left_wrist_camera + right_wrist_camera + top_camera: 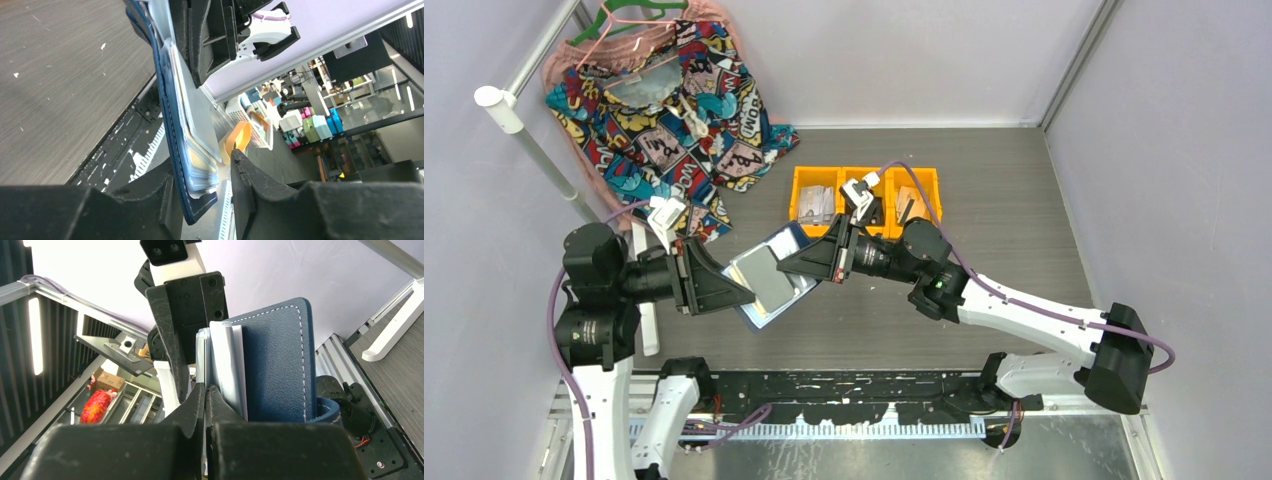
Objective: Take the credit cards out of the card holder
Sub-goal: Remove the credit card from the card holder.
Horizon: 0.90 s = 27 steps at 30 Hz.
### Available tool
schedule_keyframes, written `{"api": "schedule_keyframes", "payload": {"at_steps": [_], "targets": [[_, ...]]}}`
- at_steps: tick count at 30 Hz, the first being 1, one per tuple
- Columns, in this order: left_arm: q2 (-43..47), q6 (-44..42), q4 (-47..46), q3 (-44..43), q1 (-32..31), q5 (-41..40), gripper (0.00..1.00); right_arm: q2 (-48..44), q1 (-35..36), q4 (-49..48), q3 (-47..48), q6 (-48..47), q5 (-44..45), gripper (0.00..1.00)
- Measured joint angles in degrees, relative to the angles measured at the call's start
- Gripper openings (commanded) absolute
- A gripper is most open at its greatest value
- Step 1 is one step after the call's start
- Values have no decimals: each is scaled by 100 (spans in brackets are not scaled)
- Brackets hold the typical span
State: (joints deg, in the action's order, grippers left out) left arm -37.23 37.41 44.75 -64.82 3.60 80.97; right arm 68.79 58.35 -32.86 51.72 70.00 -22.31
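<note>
1. Two grippers meet at the card holder (275, 365), which hangs in the air over the table (1004, 230), toward 9 o'clock from the table's middle in the top view. It rests on nothing, so a claw must be carrying it.
2. Your right gripper (205, 392) reaches in from 3 o'clock and is clenched on a thin pale layer at the holder's edge. You cannot tell whether that layer is a card or a pocket leaf. This pinch appears to be what keeps the card holder aloft and presents its open side.
3. Your left gripper (201, 165) reaches in from 9 o'clock, released and grasping nothing. Its jaws stand parted astride the opposite edge, with one finger (160, 195) close against the navy cover and the other (250, 185) clear of the pocket side. This placement probably prepares a fresh bite on a card.
4. The credit cards (200, 115) sit inside the pockets, stacked flat against the lining; none is out, so extraction is not yet done.
5. Yellow bins (864, 190) lie at 1 o'clock from the holder, close beside it in the top view.
</note>
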Motion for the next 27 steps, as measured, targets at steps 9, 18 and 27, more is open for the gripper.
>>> {"api": "schedule_keyframes", "payload": {"at_steps": [9, 18, 27], "targets": [[249, 448, -68, 426, 0, -612, 42, 0, 2, 2, -72, -46, 450, 1], [431, 1082, -551, 503, 0, -920, 20, 2, 122, 15, -94, -118, 791, 1], [417, 1121, -625, 516, 0, -1071, 0, -2, 164, -42, -114, -173, 881, 19]]}}
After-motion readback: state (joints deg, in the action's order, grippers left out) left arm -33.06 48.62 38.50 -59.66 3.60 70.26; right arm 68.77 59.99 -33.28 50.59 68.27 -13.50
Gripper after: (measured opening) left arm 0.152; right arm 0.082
